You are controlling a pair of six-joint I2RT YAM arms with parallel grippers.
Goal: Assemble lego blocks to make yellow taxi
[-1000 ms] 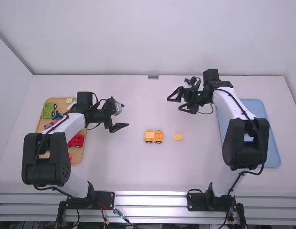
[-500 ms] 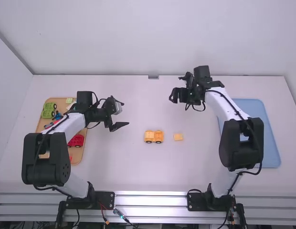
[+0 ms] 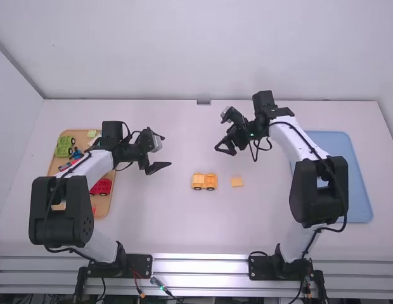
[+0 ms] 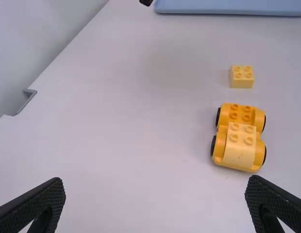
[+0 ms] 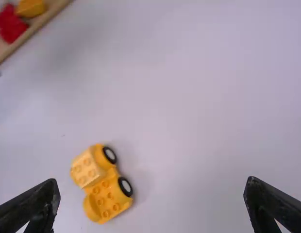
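My 2 pairs of jaws stand apart and empty. The yellow car base (image 4: 230,156), 1 block seated on it, and the loose yellow block (image 4: 242,76) lie near each other on the worktop (image 3: 184,228). If I grip the small block askew, its studs could miss and tip the base.

**My post looks like a robotics lab**

In the high view, a ribbed silver metal rail (image 3: 203,266) at six o'clock carries my jointed white-and-black left arm (image 3: 89,171) and matching right arm (image 3: 291,136). Thin coloured cables (image 3: 160,284) trail there. Smooth white walls (image 3: 203,50) bound my flat white table (image 3: 184,221) at twelve and nine.
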